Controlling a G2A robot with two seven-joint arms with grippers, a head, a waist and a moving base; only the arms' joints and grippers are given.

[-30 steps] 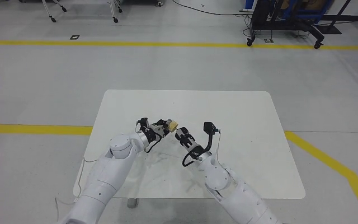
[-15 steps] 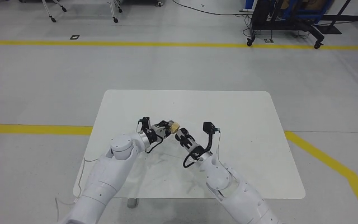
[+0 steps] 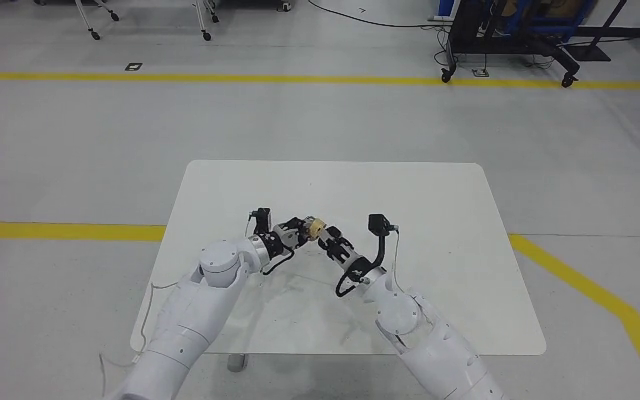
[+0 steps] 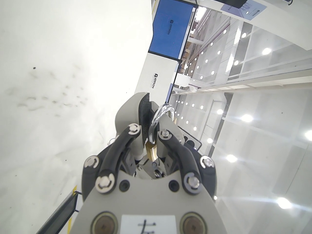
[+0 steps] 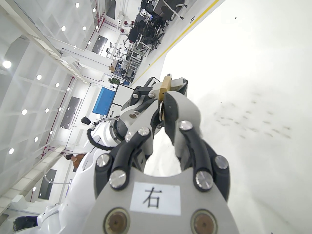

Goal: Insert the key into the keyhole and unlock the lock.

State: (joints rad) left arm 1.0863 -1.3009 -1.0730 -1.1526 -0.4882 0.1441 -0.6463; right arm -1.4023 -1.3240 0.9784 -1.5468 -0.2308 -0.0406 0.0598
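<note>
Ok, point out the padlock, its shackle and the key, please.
padlock [image 5: 166, 85]: right wrist view, brass body's end face.
shackle [image 4: 154, 122]: left wrist view, silver loop's curved side.
key [image 5: 161, 113]: right wrist view, metal sliver between the jaws.

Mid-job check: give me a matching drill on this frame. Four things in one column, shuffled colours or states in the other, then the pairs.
Things:
1. left end effector
2. right end effector
3. padlock shackle
4. table

Colours or states:
A. silver
B. shut on the key
C. white
D. shut on the padlock

Pairs: 1-D, 2-B, 3-A, 4-C
</note>
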